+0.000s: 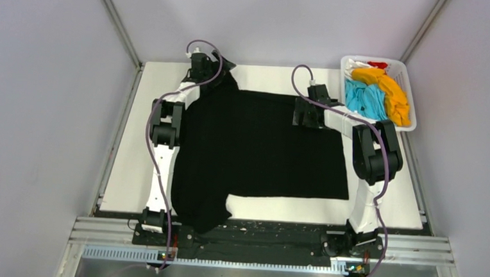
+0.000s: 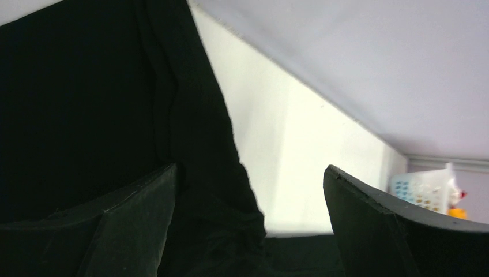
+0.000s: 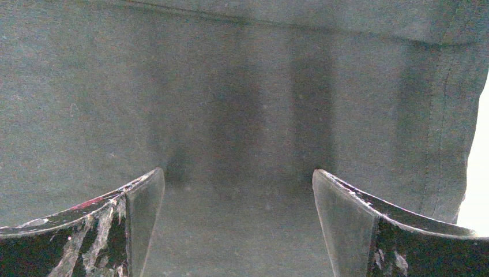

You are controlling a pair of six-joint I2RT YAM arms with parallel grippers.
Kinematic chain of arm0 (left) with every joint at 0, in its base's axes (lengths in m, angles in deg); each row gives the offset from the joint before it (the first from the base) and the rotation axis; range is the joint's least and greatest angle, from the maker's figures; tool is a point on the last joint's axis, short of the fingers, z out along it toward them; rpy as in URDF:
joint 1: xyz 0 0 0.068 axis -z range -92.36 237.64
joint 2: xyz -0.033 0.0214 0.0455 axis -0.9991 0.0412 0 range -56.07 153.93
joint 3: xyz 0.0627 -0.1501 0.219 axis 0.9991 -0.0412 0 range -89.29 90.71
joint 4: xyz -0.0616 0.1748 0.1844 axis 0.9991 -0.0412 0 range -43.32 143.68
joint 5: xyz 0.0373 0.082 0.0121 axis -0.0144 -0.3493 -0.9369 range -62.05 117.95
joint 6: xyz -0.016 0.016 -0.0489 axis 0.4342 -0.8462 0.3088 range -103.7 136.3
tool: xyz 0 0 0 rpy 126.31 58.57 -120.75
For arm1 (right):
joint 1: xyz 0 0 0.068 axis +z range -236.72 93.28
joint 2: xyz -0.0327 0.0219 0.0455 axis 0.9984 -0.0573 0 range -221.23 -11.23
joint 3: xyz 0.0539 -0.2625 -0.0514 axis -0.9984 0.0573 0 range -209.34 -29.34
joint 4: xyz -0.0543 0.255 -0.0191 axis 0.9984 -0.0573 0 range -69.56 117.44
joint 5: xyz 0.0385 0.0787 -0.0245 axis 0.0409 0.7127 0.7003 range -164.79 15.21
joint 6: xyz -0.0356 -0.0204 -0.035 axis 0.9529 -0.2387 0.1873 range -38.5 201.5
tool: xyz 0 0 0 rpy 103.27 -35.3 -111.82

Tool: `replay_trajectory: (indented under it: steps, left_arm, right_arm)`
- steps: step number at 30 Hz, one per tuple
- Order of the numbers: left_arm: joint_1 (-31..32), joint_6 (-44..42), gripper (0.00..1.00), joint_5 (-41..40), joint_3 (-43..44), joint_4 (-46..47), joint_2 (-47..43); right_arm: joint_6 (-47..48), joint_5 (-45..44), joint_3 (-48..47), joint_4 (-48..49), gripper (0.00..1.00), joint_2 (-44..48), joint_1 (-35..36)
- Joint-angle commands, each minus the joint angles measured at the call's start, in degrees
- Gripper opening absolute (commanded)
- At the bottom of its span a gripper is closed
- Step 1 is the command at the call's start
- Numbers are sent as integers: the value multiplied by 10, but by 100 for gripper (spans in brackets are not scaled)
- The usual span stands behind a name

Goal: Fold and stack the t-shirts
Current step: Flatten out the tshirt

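the white table (image 1: 379, 208) carries everything. the large black t-shirt (image 1: 261, 146) lies spread flat over its middle and left side. one sleeve reaches toward the far left corner, and another part hangs over the near edge beside the left arm's base.

the left gripper (image 2: 249, 173) is at the far left corner with its jaws spread wide and nothing clasped. the shirt's edge runs between its fingers, one over black cloth and the other over bare table.

the right gripper (image 3: 237, 173) is low over the shirt's far edge, right of the middle. it is likewise released, with only flat cloth and a stitched hem beneath it. whether either gripper touches the cloth cannot be told.

a white plastic basket (image 1: 412, 97) sits in the far right corner. it holds the orange t-shirt (image 1: 393, 96), the sky-blue t-shirt (image 1: 363, 99), the white t-shirt (image 1: 357, 65) and the red t-shirt (image 1: 378, 64), all crumpled together.
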Motion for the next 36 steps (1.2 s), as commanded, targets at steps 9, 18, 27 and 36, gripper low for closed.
replay_trajectory:
  steps: [9, 18, 27, 36]
  left_arm:
    - [46, 91, 99, -63, 234, 158, 135]
    - [41, -23, 99, -85, 175, 117, 40]
    - [27, -193, 99, -128, -51, -27, -222]
    - [3, -221, 99, -171, -371, -107, -420]
  right_arm:
    - [-11, -2, -22, -44, 99, -39, 1]
    - [-11, -12, -24, -45, 99, -26, 1]
    - [-24, -58, -36, -41, 99, 27, 2]
    - [-32, -32, -99, 11, 99, -31, 2]
